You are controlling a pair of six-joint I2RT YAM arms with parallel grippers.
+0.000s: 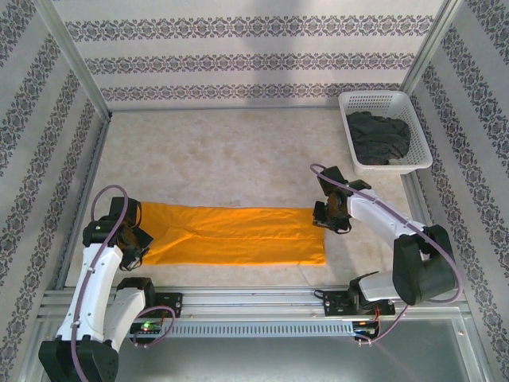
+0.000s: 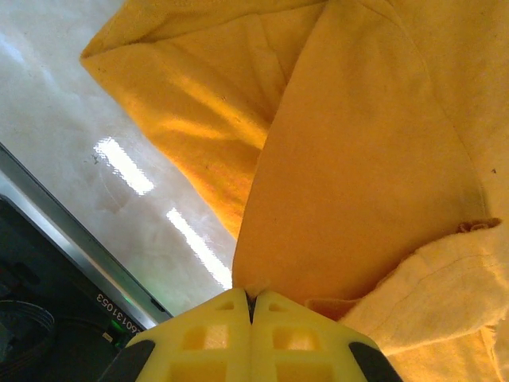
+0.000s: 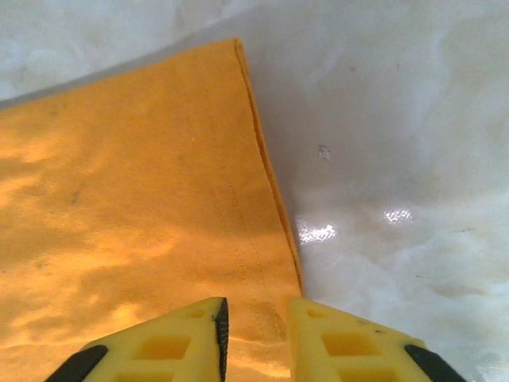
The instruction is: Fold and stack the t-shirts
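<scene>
Basket [image 1: 382,97] at far right: crumpled grey shirt [image 1: 380,137] inside. Orange shirt [image 1: 238,235] flat on tabletop [image 1: 238,151]. Left tool [image 2: 250,301] clenched on its left end; right tool [image 3: 258,318] released, straddling right hem.

A white plastic lattice basket [image 1: 380,99] sits at the far right corner of the pale, marbled beige tabletop [image 1: 231,151], close against the side wall. White wall panels banded with dark floral print [image 1: 238,56] close in three sides, joined by silver metal corner posts [image 1: 71,60]. A grey slotted rail [image 1: 254,328] runs along the near edge.
</scene>
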